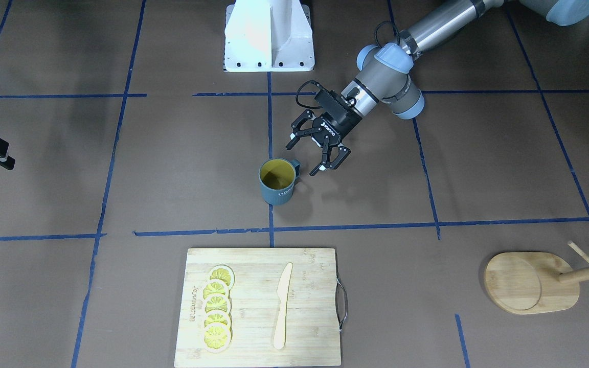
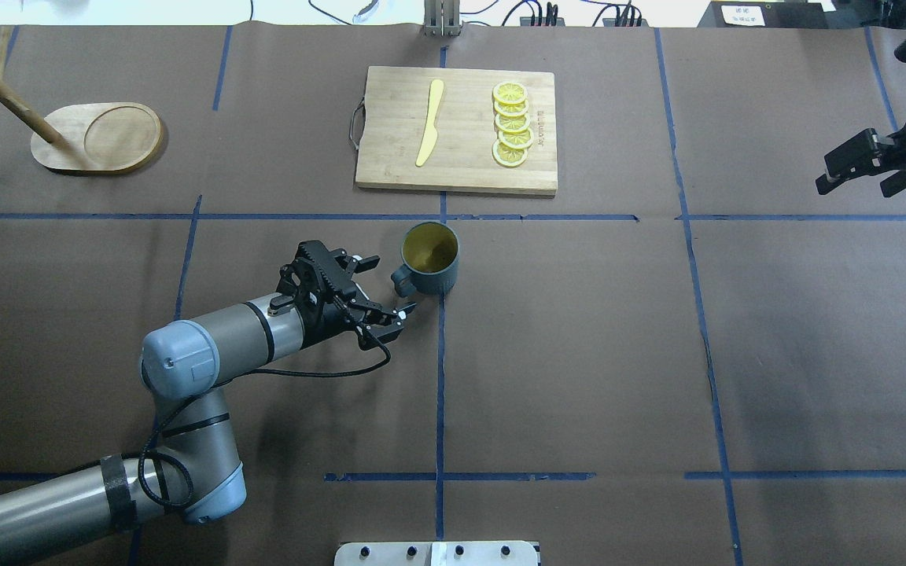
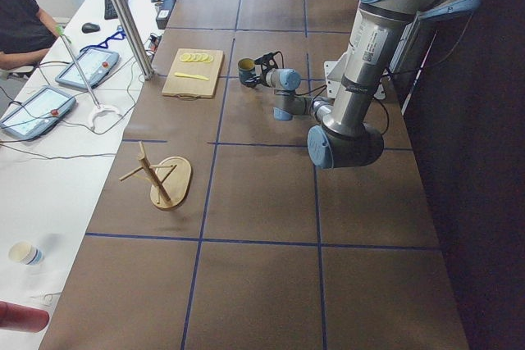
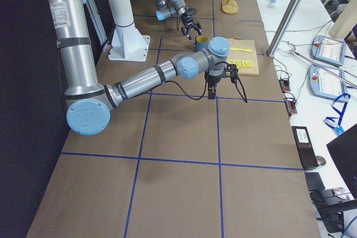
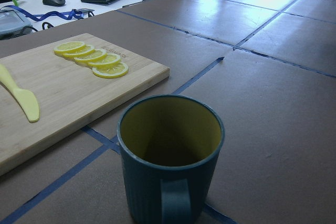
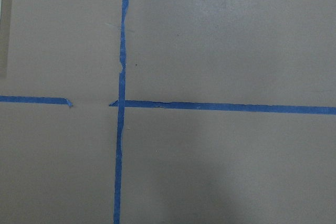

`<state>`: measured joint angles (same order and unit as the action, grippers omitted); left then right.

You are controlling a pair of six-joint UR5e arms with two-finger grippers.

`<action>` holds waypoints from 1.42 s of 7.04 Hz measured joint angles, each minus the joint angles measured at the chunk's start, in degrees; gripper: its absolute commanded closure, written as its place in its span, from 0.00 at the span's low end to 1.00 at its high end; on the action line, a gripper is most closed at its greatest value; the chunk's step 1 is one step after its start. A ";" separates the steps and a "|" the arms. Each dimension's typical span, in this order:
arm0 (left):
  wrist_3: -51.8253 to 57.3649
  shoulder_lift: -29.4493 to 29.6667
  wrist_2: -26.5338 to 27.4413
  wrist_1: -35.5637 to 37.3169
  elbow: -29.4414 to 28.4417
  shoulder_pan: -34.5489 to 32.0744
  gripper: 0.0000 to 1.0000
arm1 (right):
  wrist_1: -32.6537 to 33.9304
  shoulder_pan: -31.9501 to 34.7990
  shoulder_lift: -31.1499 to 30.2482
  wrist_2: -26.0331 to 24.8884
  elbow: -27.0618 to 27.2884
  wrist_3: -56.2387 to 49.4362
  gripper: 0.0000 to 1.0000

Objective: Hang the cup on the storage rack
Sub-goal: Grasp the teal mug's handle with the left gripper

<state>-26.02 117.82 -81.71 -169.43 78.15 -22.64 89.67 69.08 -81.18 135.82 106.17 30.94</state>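
Observation:
The dark grey-blue cup (image 1: 277,181) with a yellow inside stands upright near the table's middle, seen also in the overhead view (image 2: 430,258) and close up in the left wrist view (image 5: 170,161). Its handle points at my left gripper (image 1: 304,157), which is open and low, with its fingertips on either side of the handle without touching it (image 2: 390,285). The bamboo storage rack (image 2: 99,137) stands far off on the left side of the table (image 1: 529,283), its pegs bare. My right gripper (image 2: 854,169) hovers open and empty at the table's right end.
A bamboo cutting board (image 2: 457,130) with lemon slices (image 2: 512,126) and a yellow knife (image 2: 429,122) lies just beyond the cup. The robot's white base (image 1: 269,38) stands behind it. Blue tape lines cross the brown table cover.

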 measured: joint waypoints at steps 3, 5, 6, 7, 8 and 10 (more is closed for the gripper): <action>-0.12 1.14 1.45 0.02 -1.93 0.19 0.18 | -0.06 0.00 -0.03 0.08 0.22 0.00 0.00; -0.11 1.81 1.56 0.07 -3.27 0.53 0.40 | -0.09 0.00 -0.06 0.08 0.31 0.06 0.00; -0.18 1.97 1.53 0.12 -3.51 0.83 0.51 | -0.10 0.00 -0.09 0.06 0.37 0.13 0.00; -0.25 2.18 1.49 0.14 -3.58 1.14 0.59 | -0.11 0.00 -0.10 0.06 0.39 0.23 0.00; -0.34 2.39 1.47 0.17 -3.60 1.41 0.71 | -0.11 0.00 -0.11 0.06 0.38 0.30 0.00; -1.81 2.66 1.46 0.21 -3.55 1.53 0.95 | -0.09 0.00 -0.12 0.05 0.32 0.35 0.00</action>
<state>-27.83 120.48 -80.24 -169.22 74.60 -21.11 89.58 69.08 -81.30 135.88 106.49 31.28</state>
